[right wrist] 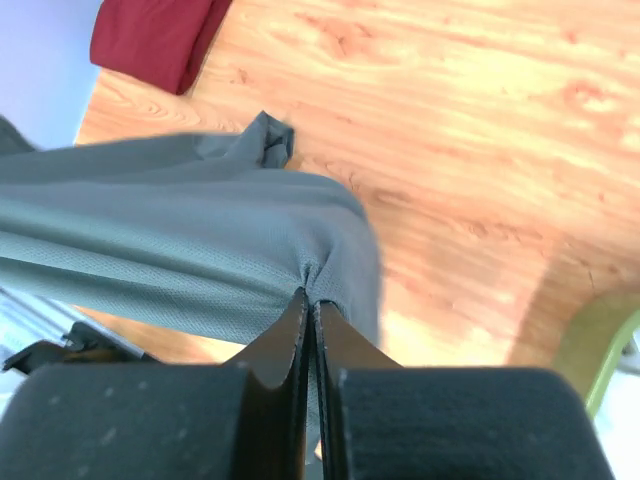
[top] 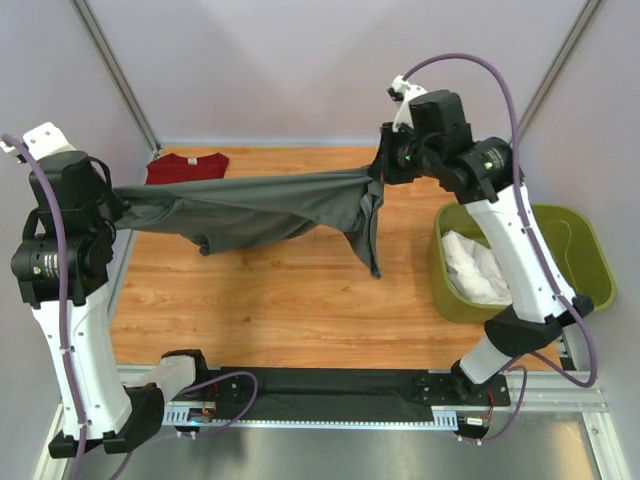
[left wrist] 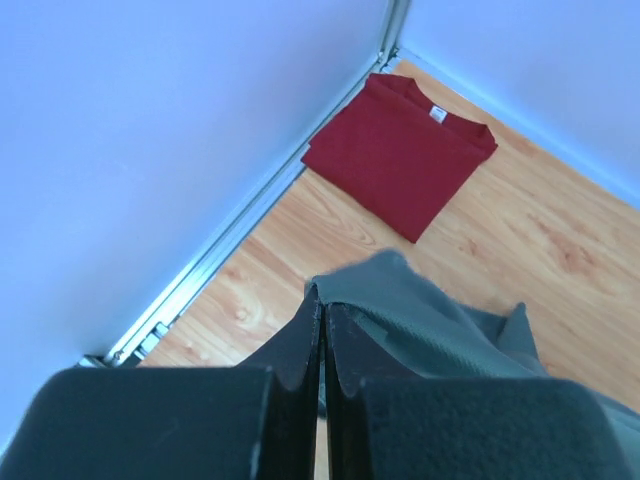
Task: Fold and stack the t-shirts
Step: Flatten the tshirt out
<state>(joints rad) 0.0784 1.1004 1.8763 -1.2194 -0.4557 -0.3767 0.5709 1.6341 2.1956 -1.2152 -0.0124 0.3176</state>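
A dark grey t-shirt (top: 250, 205) hangs stretched in the air between my two grippers, above the wooden table. My left gripper (top: 118, 208) is shut on its left end; the cloth (left wrist: 430, 320) is pinched at the fingertips (left wrist: 322, 300). My right gripper (top: 380, 170) is shut on its right end, where cloth (right wrist: 180, 240) bunches at the tips (right wrist: 310, 298). A sleeve droops below the right end. A dark red t-shirt (top: 186, 167) lies folded at the table's far left corner, also seen in the left wrist view (left wrist: 400, 150) and the right wrist view (right wrist: 155, 40).
An olive-green plastic basket (top: 570, 250) with white cloth (top: 475, 268) inside stands at the table's right edge, under my right arm. Grey walls close the back and sides. A metal rail (left wrist: 250, 220) runs along the left table edge.
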